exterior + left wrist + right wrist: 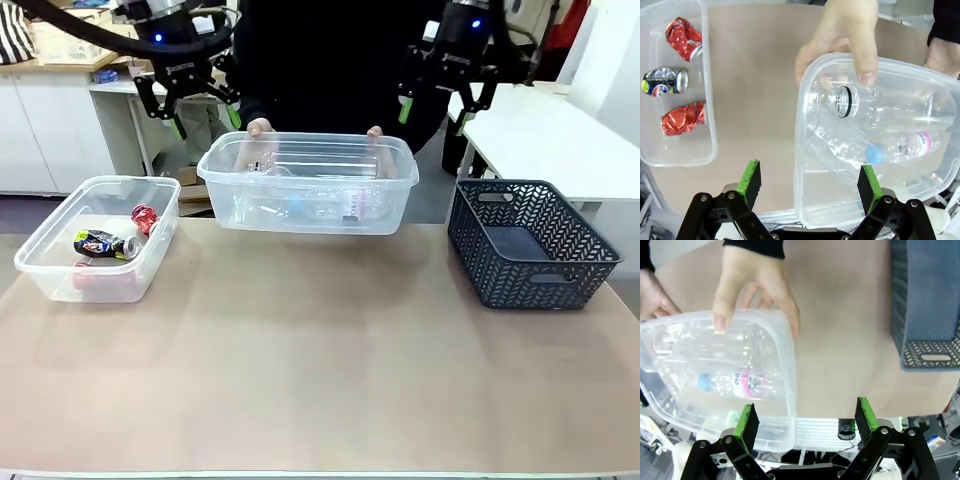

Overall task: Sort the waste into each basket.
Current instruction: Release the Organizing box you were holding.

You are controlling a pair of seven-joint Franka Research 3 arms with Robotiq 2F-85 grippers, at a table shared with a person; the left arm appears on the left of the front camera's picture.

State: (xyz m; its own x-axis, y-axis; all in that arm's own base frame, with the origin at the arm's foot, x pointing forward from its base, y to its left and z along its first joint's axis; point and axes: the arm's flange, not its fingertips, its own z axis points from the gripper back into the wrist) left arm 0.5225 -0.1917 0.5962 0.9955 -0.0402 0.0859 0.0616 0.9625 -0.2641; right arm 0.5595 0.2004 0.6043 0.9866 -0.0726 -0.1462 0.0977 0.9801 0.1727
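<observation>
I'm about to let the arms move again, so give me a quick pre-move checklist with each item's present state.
1. Left gripper open and holding nothing: ok.
2. Right gripper open and holding nothing: ok.
3. Tub of bottles resting on the table: not ok, the person's hands hold it up.
4. Person's hands away from the grippers: not ok, they grip the tub's rim under both.
5. Crushed cans in the left tub: ok.
6. Dark basket free of waste: ok.
</observation>
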